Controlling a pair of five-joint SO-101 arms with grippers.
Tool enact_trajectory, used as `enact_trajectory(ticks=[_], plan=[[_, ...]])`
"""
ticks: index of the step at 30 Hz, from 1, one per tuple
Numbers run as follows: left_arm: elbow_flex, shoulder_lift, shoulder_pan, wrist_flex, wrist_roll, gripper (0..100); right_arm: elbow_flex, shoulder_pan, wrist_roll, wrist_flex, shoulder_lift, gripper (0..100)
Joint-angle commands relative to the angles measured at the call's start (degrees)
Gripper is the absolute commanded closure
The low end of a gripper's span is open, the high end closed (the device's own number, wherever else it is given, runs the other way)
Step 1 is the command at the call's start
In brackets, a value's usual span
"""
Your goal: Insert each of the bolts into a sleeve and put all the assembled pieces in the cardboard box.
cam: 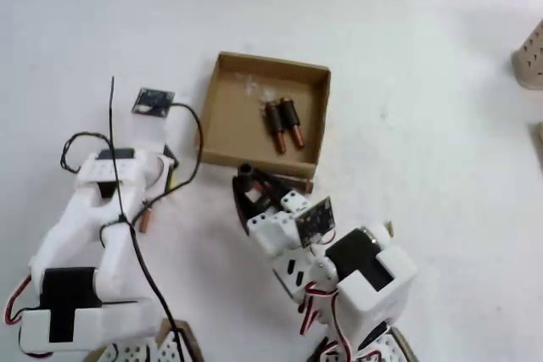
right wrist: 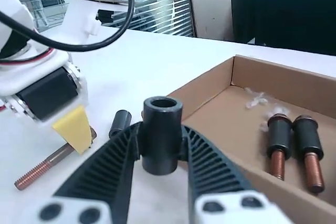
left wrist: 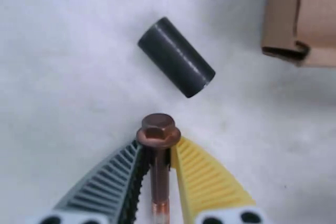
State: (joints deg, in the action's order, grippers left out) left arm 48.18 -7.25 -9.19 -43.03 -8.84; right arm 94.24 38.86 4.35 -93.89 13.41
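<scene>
The left gripper point(left wrist: 157, 146), closed on a copper bolt point(left wrist: 159, 177), hovers near a loose sleeve point(left wrist: 176, 57) lying on the worktop point(left wrist: 63, 77) beside the cardboard box point(cam: 271, 62), where two assembled pieces point(cam: 284, 123) lie. The right gripper point(right wrist: 160, 142) clamps a second sleeve point(right wrist: 162, 111) upright. Mating likely needs the thread tip squared to that open bore. The held sleeve's lower end is hidden.

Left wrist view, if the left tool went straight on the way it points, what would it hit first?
Probably the dark sleeve lying just ahead of the bolt in the left tool, though depth is unclear.
</scene>
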Motion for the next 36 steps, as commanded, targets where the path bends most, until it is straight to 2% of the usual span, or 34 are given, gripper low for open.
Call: enact_trajectory(ticks=[1,10,14,23,36], plan=[[-0.35,-3.12,-0.92,1.85,0.79,98,-0.09,-0.4,0.18,-1.27,0.22,98.3],[0.18,-6.02,1.54,4.75,0.88,98,-0.18,-0.22,0.18,-1.27,0.31,98.3],[2.29,-15.34,2.59,1.23,0.88,98,-0.18,-0.22,0.18,-1.19,0.4,98.3],[7.3,-34.15,2.86,1.85,0.97,98,-0.18,-0.22,0.18,-1.19,0.4,98.3],[9.85,-41.1,3.3,23.3,0.97,98,-0.26,-0.31,0.18,-1.1,0.4,98.3]])
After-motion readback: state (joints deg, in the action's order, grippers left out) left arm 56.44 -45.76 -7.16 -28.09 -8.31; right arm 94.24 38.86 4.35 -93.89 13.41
